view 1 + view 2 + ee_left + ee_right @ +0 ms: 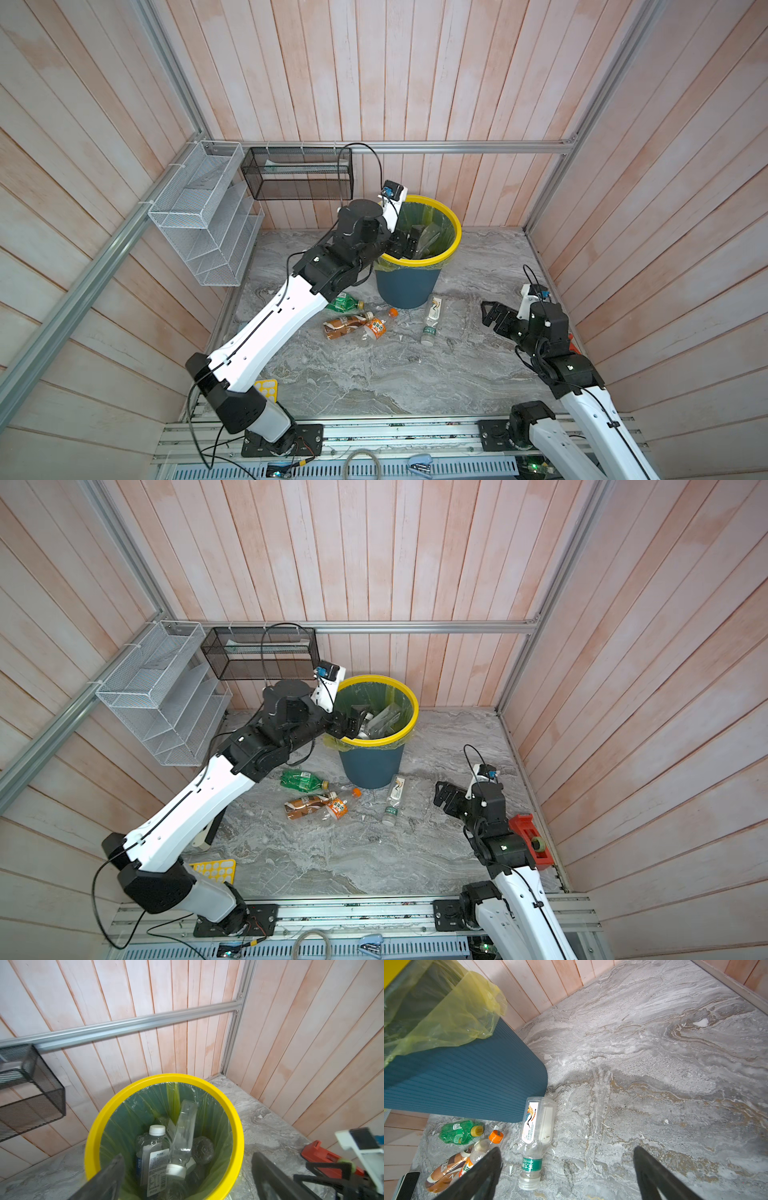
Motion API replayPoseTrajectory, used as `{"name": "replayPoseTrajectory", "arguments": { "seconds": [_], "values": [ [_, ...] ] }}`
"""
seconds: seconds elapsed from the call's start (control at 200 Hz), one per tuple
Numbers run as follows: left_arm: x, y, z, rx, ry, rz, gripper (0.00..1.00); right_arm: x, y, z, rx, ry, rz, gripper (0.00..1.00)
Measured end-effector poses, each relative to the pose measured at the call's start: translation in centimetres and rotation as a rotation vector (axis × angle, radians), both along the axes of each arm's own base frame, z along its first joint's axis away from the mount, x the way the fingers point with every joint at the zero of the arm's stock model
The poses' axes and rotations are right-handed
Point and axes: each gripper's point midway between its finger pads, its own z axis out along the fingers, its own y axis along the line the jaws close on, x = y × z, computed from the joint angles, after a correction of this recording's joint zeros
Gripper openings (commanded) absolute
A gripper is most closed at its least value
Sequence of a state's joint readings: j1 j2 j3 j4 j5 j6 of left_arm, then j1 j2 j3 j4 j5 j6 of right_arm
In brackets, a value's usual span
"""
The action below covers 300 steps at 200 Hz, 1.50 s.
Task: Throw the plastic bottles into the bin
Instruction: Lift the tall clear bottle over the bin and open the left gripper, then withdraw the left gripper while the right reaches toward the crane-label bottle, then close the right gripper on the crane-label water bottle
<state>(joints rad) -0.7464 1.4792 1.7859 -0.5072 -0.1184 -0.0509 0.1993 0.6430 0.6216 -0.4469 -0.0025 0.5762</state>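
- Some bottles (154,1153) lie in the bin (407,286), at the desk's (374,382) far edge
- Four bottles left on the desk by its base
- Left jaws spread, empty, over the bin; right jaws spread, empty

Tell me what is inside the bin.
Inside the bin, against its yellow-green liner: a white-capped labelled clear bottle, another clear bottle leaning cap-down, and a rounded bottle base. Whatever lies beneath them is covered.
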Motion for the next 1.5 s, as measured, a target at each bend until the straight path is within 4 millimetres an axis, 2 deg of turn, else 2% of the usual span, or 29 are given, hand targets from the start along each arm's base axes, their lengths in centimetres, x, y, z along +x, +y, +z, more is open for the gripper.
{"name": "replayPoseTrajectory", "arguments": {
  "seconds": [0.095, 0.17, 0.27, 0.48, 0.78, 1.04, 1.27, 1.5],
  "values": [
    [-2.0, 2.2, 2.0, -0.051, -0.052, 0.017, 1.0, 0.1, 0.1, -0.3, -0.001, 0.012, 0.004, 0.99],
    [-3.2, 3.6, 1.9, -0.072, -0.073, 0.029, 1.0, 0.2, 0.2, -0.6, 0.0, 0.027, 0.01, 0.99],
    [-4.1, 5.0, -0.4, -0.062, -0.061, 0.055, 1.0, 0.3, 0.5, -1.4, 0.003, 0.058, 0.022, 0.98],
    [-4.9, 7.5, -6.9, -0.021, 0.033, 0.14, 1.0, 0.7, 1.3, -2.8, 0.036, 0.116, 0.039, 1.0],
    [-6.8, 11.1, -10.9, -0.052, 0.092, 0.238, 1.0, 0.8, 3.0, -5.2, 0.05, 0.181, 0.071, 1.0],
    [-7.6, 13.2, -17.1, -0.028, 0.215, 0.337, 1.0, 0.6, 6.9, -8.3, 0.013, 0.26, 0.148, 1.0],
    [-8.2, 15.6, -19.5, -0.042, 0.264, 0.411, 1.0, 0.6, 9.9, -11.6, -0.064, 0.348, 0.178, 1.0],
    [-8.5, 16.1, -21.7, -0.037, 0.316, 0.433, 1.0, 2.6, 12.8, -12.1, -0.091, 0.35, 0.189, 1.0]
  ]
}}
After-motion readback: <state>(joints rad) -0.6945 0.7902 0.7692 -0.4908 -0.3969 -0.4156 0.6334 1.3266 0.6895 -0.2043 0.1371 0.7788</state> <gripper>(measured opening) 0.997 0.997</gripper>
